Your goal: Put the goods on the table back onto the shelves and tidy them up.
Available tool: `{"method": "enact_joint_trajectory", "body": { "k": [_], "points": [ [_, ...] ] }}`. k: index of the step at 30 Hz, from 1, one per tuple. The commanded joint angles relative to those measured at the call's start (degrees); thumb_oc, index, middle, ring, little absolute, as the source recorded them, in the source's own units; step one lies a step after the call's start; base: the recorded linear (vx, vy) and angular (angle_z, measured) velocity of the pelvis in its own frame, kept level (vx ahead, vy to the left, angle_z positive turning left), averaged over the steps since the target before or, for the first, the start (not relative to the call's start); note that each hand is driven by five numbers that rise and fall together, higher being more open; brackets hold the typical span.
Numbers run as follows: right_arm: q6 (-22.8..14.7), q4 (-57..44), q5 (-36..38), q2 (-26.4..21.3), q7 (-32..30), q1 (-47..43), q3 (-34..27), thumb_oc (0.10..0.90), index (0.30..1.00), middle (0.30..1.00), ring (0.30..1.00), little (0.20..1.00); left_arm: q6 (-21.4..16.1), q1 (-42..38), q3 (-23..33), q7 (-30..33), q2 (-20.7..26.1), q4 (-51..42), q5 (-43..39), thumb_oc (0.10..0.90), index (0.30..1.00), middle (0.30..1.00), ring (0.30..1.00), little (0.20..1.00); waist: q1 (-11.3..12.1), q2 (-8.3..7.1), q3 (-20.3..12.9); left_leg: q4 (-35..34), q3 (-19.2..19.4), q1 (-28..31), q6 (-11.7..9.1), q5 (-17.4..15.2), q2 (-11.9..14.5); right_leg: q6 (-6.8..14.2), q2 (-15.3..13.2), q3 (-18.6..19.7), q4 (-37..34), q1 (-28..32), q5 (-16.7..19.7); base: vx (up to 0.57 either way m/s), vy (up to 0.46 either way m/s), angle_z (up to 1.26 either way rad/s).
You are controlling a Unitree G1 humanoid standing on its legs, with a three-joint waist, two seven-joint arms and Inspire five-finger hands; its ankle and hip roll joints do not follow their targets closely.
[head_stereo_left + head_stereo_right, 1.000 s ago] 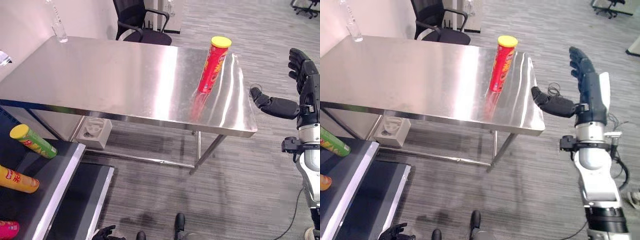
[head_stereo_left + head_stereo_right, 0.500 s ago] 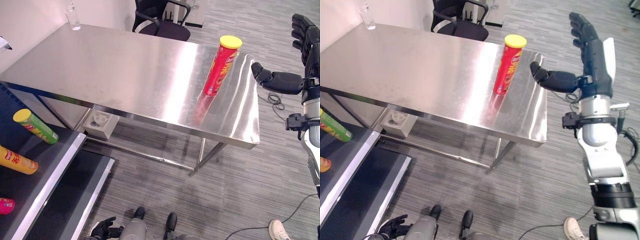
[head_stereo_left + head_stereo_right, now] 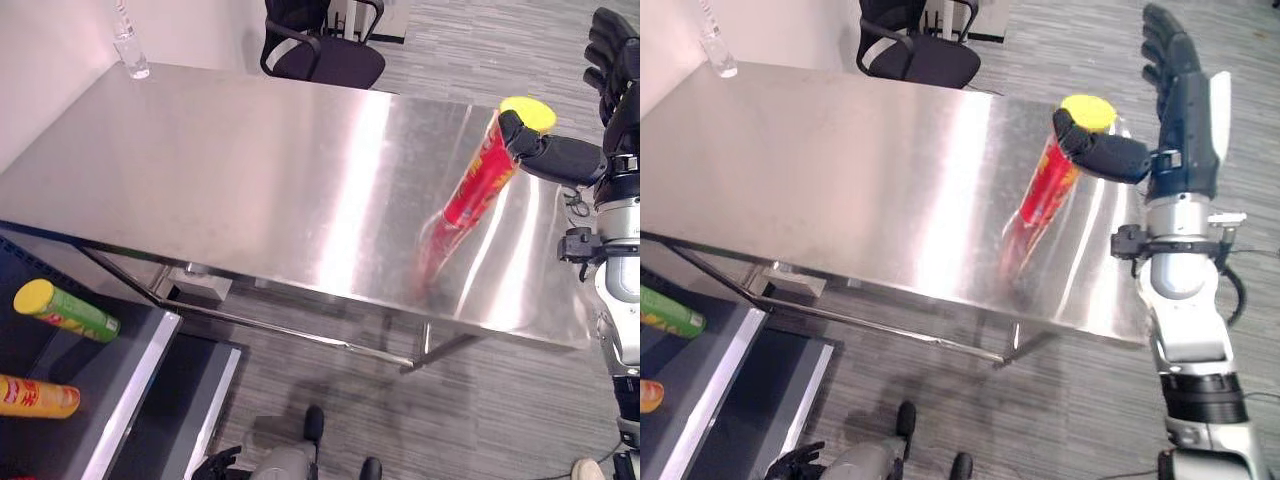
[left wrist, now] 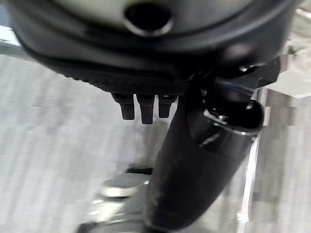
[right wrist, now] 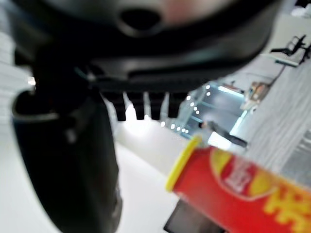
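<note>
My right hand (image 3: 1185, 95) is up by the far right end of the tabletop (image 3: 250, 170). Its fingers (image 3: 1165, 45) point forward and a little up and are spread out, so the hand is not gripping anything. The thumb (image 3: 1095, 148) sticks out sideways and its tip is right at the top of the tall red chip can with a yellow lid (image 3: 485, 172). I cannot tell if the thumb really touches the can or is just beside it. In the right wrist view I see the red can (image 5: 233, 194) lying past the fingers, close to the hand.

The can stands on the shiny steel tabletop, near its right end, and it looks tilted. Its red colour shines back from the metal under it.

My left hand (image 4: 143, 104) hangs low over the grey floor (image 3: 480, 420). Its fingers look relaxed and it has nothing in it.

At the far left corner of the tabletop stands a clear plastic bottle (image 3: 129, 45). Behind the tabletop is a black office chair (image 3: 320, 45).

Down on my left is a dark shelf (image 3: 90, 400). A green chip can with a yellow lid (image 3: 65, 310) stands on it. An orange-yellow can (image 3: 38, 396) stands on the shelf too, nearer to me than the green one.
</note>
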Motion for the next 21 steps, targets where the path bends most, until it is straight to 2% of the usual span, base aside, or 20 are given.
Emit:
{"method": "enact_joint_trajectory", "body": {
  "k": [1, 3, 5, 6, 7, 8, 9, 13, 21],
  "points": [
    [-5.33, -3.46, -0.04, -2.10, -3.81, -6.95, -4.60, 0.800, 0.900, 0.900, 0.900, 0.900, -0.65, 0.26, -2.49, 0.75, 3.03, 1.10, -0.99, 0.800, 0.900, 0.900, 0.900, 0.900, 0.18, -1.44, -4.29, -0.11, -4.16, 2.27, -1.24, -3.81, 0.45, 0.70, -4.07, -0.48, 14.29, -4.78, 9.92, 0.01, 0.102, 0.23],
    [-5.47, -3.57, 0.07, -1.89, -3.87, -6.83, -4.99, 0.800, 0.900, 0.900, 0.900, 0.900, -0.72, 0.22, -2.27, 0.82, 3.13, 0.78, -1.19, 0.800, 0.900, 0.900, 0.900, 0.900, -0.02, -1.32, -4.30, -0.11, -4.48, 2.58, -1.24, -4.14, 0.45, 0.57, -4.73, -0.15, 15.73, -6.45, 9.20, 0.04, 0.029, 0.36],
    [-5.58, -3.74, 0.31, -1.86, -3.84, -6.48, -5.55, 0.800, 0.900, 0.900, 0.900, 0.900, -0.77, 0.21, -2.00, 0.87, 3.23, 0.57, -1.28, 0.800, 0.900, 0.900, 0.900, 0.900, -0.07, -1.36, -4.59, -0.11, -4.74, 2.82, -1.46, -4.58, 0.59, 0.55, -5.40, -0.24, 14.31, -7.17, 8.56, 0.08, -0.049, 0.27],
    [-6.04, -3.58, 2.15, -1.92, -3.97, -6.48, -6.96, 0.800, 0.900, 0.900, 0.900, 0.900, -0.96, -0.11, -2.01, 0.87, 3.27, 0.81, -1.42, 0.800, 0.900, 0.900, 0.900, 0.900, -0.50, -1.24, -4.96, -0.11, -5.71, 3.21, -2.19, -5.40, 1.03, 0.72, -5.91, -0.55, 7.20, -7.69, 7.79, 0.08, -0.115, 0.19],
    [-6.37, -3.40, 3.08, -2.08, -4.11, -6.54, -7.36, 0.800, 0.900, 0.900, 0.900, 0.900, -1.01, -0.37, -2.13, 0.85, 3.28, 0.90, -1.39, 0.800, 0.900, 0.900, 0.900, 0.900, -0.82, -1.66, -4.96, -0.11, -6.07, 3.36, -2.44, -5.68, 0.72, 1.02, -5.77, 0.21, 3.07, -8.12, 7.88, 0.12, -0.165, 0.24],
    [-6.66, -3.05, 4.12, -2.44, -4.25, -6.50, -7.82, 0.800, 0.900, 0.900, 0.900, 0.900, -1.03, -0.55, -2.28, 0.90, 3.35, 1.19, -1.22, 0.800, 0.900, 0.900, 0.900, 0.900, -1.19, -2.16, -4.99, -0.11, -6.64, 3.63, -2.72, -6.11, 0.40, 1.45, -5.66, 1.02, -2.72, -8.25, 9.09, 0.15, -0.163, 0.24],
    [-6.37, -2.73, 4.72, -2.75, -3.99, -5.24, -9.18, 0.800, 0.900, 0.900, 0.900, 0.900, -0.96, 0.05, -1.77, 0.68, 2.92, 1.98, -0.52, 0.800, 0.900, 0.900, 0.900, 0.900, -1.13, -3.33, -6.30, -0.11, -7.02, 4.06, -2.96, -7.06, 0.08, 2.07, -5.25, 2.40, -10.37, -4.76, 10.11, 0.14, -0.116, 0.28],
    [-6.66, -3.23, 4.95, -2.71, -4.35, -2.87, -11.03, 0.800, 0.900, 0.900, 0.900, 0.900, -0.91, 0.57, -0.90, 0.81, 2.16, 2.83, -0.03, 0.800, 0.900, 0.900, 0.900, 0.900, -0.69, -4.35, -8.11, -0.11, -7.19, 4.18, -3.71, -7.41, 0.79, 2.33, -4.56, 1.99, -15.30, -0.73, 11.92, 0.09, -0.110, 0.40],
    [-7.70, -3.06, 8.94, -1.95, -2.27, -0.21, -12.46, 0.800, 0.900, 0.900, 0.900, 0.900, -0.81, 1.56, -0.49, 0.34, 1.18, 4.80, 1.13, 0.800, 0.900, 0.900, 0.900, 0.900, -0.41, -4.06, -9.75, -0.11, -8.57, 4.50, -5.08, -7.51, 2.44, 1.56, -3.26, -0.27, -16.26, 2.02, 10.16, 0.02, -0.079, 0.07]
  ]
}}
